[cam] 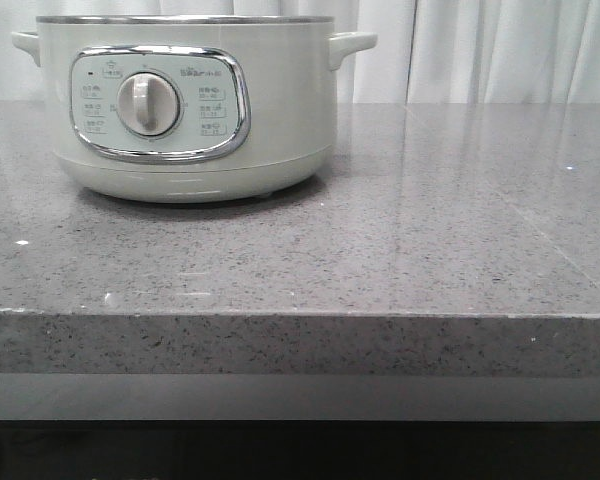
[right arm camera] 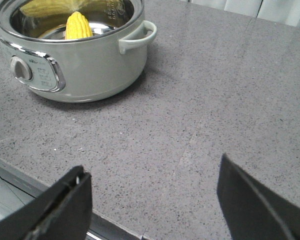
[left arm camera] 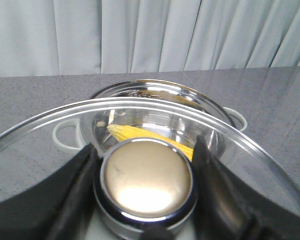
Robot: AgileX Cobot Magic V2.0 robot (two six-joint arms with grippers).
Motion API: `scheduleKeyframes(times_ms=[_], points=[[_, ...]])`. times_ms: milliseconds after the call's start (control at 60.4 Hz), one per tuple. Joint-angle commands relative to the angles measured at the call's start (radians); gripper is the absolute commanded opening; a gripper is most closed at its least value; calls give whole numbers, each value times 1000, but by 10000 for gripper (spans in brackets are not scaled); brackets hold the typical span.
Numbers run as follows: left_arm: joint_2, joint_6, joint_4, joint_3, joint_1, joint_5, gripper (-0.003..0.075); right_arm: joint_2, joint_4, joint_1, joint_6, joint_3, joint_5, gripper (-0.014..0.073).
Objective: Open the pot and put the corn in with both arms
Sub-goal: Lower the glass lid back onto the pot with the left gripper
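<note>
The pale grey-green pot (cam: 185,100) stands on the grey counter at the back left, open-topped; it also shows in the right wrist view (right arm camera: 75,55) and the left wrist view (left arm camera: 155,100). The yellow corn (right arm camera: 78,26) lies inside the metal bowl, also seen through the lid in the left wrist view (left arm camera: 140,135). My left gripper (left arm camera: 146,165) is shut on the round knob (left arm camera: 146,177) of the glass lid (left arm camera: 50,125) and holds it above the pot. My right gripper (right arm camera: 152,192) is open and empty over the counter near its front edge. Neither gripper shows in the front view.
The speckled grey counter (cam: 400,230) stretches to the right of the pot. Its front edge (cam: 300,315) runs across the front view. White curtains (cam: 480,50) hang behind.
</note>
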Motion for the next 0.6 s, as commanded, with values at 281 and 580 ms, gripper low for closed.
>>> scheduleKeyframes(times_ms=[281,580], points=[[289,-5,-59,-205,-6,-279,239,0,0,-6,2,-25,-71,537],[496,20,-7,-334,-75,-328,239,0,0,-6,2,-25,-71,537]])
